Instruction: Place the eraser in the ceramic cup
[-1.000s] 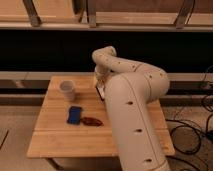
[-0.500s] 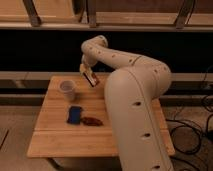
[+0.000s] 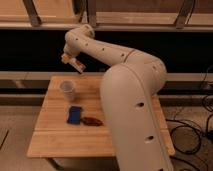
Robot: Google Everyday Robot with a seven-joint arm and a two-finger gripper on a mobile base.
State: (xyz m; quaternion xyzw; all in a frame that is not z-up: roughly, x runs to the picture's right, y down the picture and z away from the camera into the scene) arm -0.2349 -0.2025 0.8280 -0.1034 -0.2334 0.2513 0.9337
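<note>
The broad white robot arm (image 3: 132, 100) hides the pale wooden table (image 3: 50, 140) from 1 to 5 o'clock, and the bottom edge cuts off the arm's base. The gripper (image 3: 73, 63), at 12 o'clock above the small pale ceramic cup (image 3: 67, 89), is closed; it pinches a small pale object with orange-red markings. The small dark brown object (image 3: 91, 121), at 4 o'clock of the flat blue block (image 3: 75, 114), is too blurred to identify. Black cables (image 3: 207, 100) run off the right edge.
</note>
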